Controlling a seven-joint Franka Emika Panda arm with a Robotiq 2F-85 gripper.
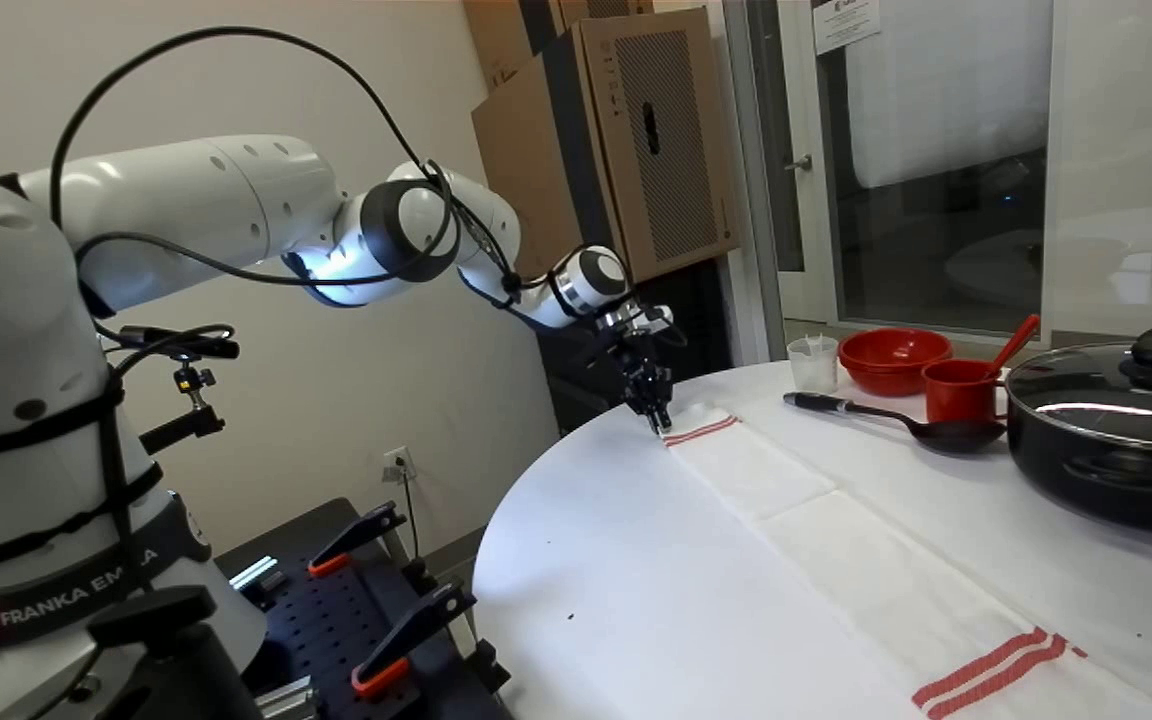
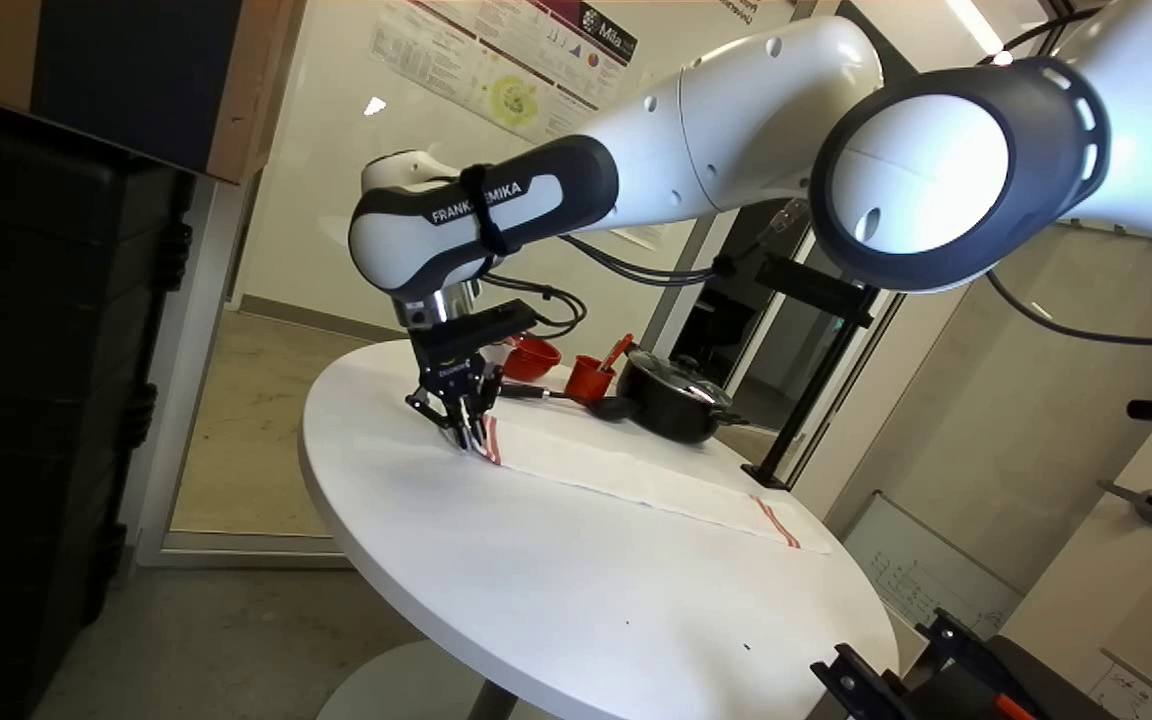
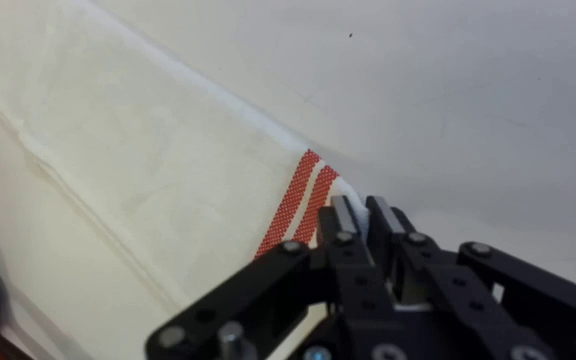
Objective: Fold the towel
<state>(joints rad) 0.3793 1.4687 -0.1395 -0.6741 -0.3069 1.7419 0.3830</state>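
Wrist view is showing the gripper pinching the towel at its striped end. I'm seeing the towel lying in a long strip on the white table.

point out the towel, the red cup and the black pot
Towel (image 3: 155, 157), wrist view, on its white cloth.
Red cup (image 1: 958, 393), in an exterior view, on its outer side.
Black pot (image 1: 1126, 506), in an exterior view, on its side wall.
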